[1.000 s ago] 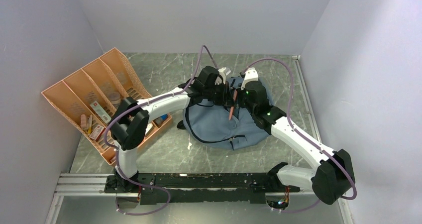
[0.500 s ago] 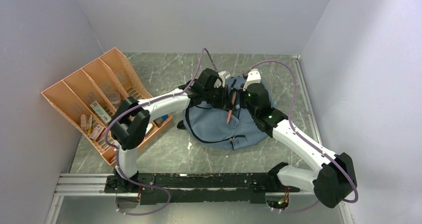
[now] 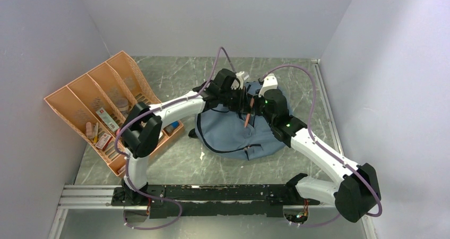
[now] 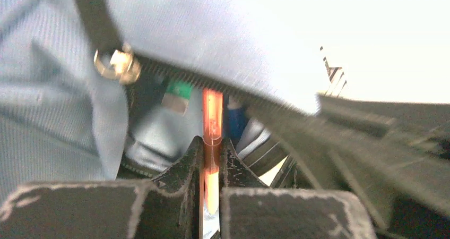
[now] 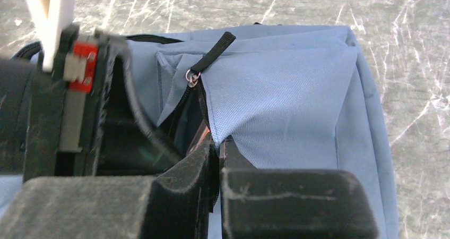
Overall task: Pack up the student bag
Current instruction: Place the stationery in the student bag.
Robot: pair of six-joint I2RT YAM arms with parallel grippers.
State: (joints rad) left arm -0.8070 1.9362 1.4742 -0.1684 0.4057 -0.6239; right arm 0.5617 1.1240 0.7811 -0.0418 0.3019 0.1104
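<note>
The grey-blue student bag lies flat on the table's middle. My left gripper is shut on an orange pen, which hangs slanted over the bag's open pocket. In the left wrist view the pen stands between my jaws, its tip in the pocket mouth beside a brass zipper pull. My right gripper is shut on the bag's fabric edge and lifts it, holding the pocket open. In the right wrist view my jaws pinch the cloth just below the zipper pull.
An orange compartment tray stands at the left against the wall, with small packets and pens in its near slots. A small white scrap lies on the table by the bag's front left. Walls close in on three sides.
My left gripper has barely moved with the pen, which stays at about the same height over the pocket. The right gripper has stayed on the fabric.
</note>
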